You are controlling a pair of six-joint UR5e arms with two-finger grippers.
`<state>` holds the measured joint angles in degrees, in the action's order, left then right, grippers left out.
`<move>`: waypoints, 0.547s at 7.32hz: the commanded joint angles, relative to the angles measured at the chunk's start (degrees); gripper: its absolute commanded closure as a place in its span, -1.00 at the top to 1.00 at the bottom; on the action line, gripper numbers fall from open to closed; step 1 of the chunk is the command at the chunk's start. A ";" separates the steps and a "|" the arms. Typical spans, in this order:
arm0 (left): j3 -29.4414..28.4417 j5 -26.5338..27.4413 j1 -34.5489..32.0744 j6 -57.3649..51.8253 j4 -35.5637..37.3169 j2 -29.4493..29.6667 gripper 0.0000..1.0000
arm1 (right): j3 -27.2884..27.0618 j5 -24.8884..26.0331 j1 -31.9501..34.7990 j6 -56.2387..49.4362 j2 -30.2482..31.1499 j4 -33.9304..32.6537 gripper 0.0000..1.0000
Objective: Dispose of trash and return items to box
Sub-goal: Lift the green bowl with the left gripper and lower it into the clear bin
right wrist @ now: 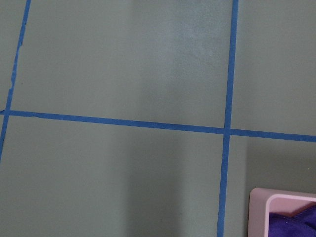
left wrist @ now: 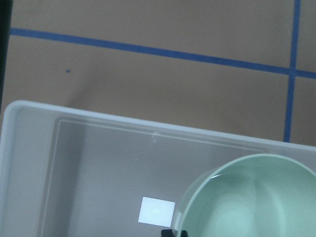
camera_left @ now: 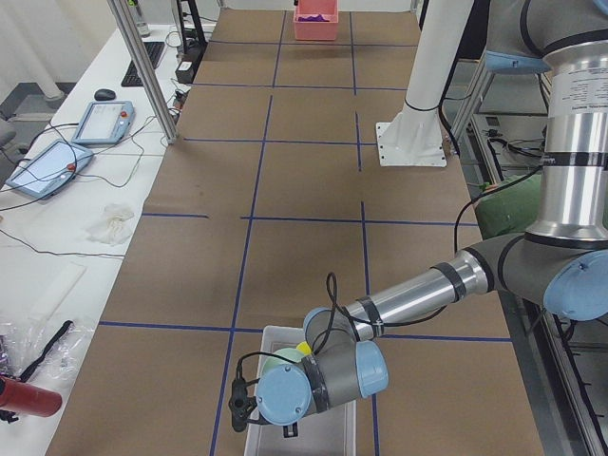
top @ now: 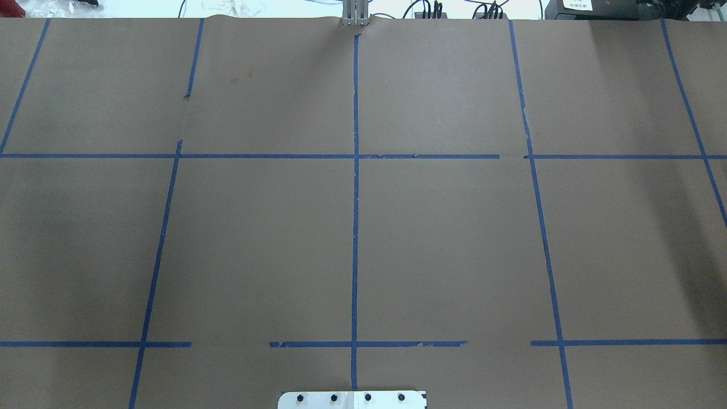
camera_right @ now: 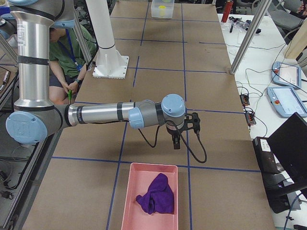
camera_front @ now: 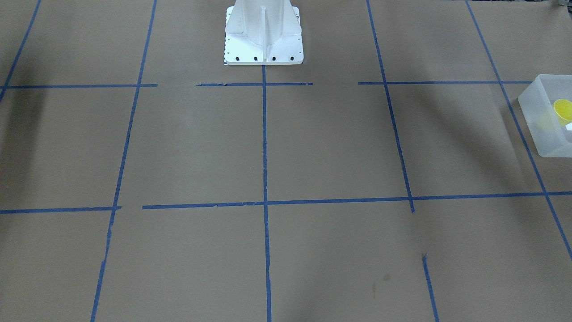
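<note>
At the right edge of the front-facing view, the box (camera_front: 536, 134) sits on the surface (camera_front: 330, 143). The cup (camera_front: 564, 108) lies inside it beside the label (camera_front: 568, 127), so the cup reads as already returned. The base (camera_front: 263, 36) stands at top centre. No arm shows.

Overhead view: bare surface, blue tape (top: 355, 227) and the white base plate are visible. The 2 arms are evidently working past the frame's sides, so no fingers appear.

Exterior left view: the near left arm (camera_left: 418, 294) bends down over the box, its wrist covering much of the interior. The cup and a pale green bowl (camera_left: 283, 359) peek out behind the wrist. This pose suits lowering or releasing an item into the box.

Exterior right view: the near right arm (camera_right: 100, 114) hangs the right fingers (camera_right: 176, 143) above bare surface, near a pink bin (camera_right: 144, 175) holding a purple cloth (camera_right: 156, 195). Whether these fingers are open or closed cannot be told. The bin probably takes the trash. A person (camera_right: 67, 48) sits behind the arm.

Left wrist view: the camera looks into the box, with the bowl at lower right. Only 2 dark tips of the left fingers (left wrist: 174, 232) show, beside the bowl's rim. Whether they grip the bowl cannot be told.

Right wrist view: tape, surface and 1 corner of the bin with the cloth are visible. No fingers are visible.
</note>
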<state>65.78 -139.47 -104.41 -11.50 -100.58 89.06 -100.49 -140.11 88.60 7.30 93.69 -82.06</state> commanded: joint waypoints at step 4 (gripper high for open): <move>-4.25 7.37 -1.14 4.10 -8.75 -0.02 -0.30 | -0.06 -0.08 0.00 -0.01 0.00 -0.03 1.00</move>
<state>61.87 -133.61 -105.26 -9.39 -107.82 89.03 -100.54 -140.11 88.59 7.29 93.69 -82.07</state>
